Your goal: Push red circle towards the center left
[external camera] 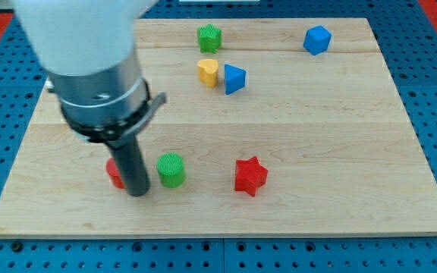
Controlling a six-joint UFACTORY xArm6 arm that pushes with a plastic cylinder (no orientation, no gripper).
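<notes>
**Rod planted against the red circle at the board's lower left**

Down at the view's lower left, the arm's tip [137, 192] rests on the wooden board [317, 152], its dark rod standing right in front of the red circle [113, 174], which shows only as a sliver on the rod's left side. No claw exists on this arm, just the plain rod, so nothing is clamped. Just beside the tip on the view's right stands the green cylinder [171, 169], and farther right the red star [249, 176]. Toward the view's top, the yellow heart-like block [208, 71] stands just left of the blue triangular block [234, 78]; the green star [209, 38] sits above them, and the blue cube [317, 39] lies well apart at upper right.
</notes>
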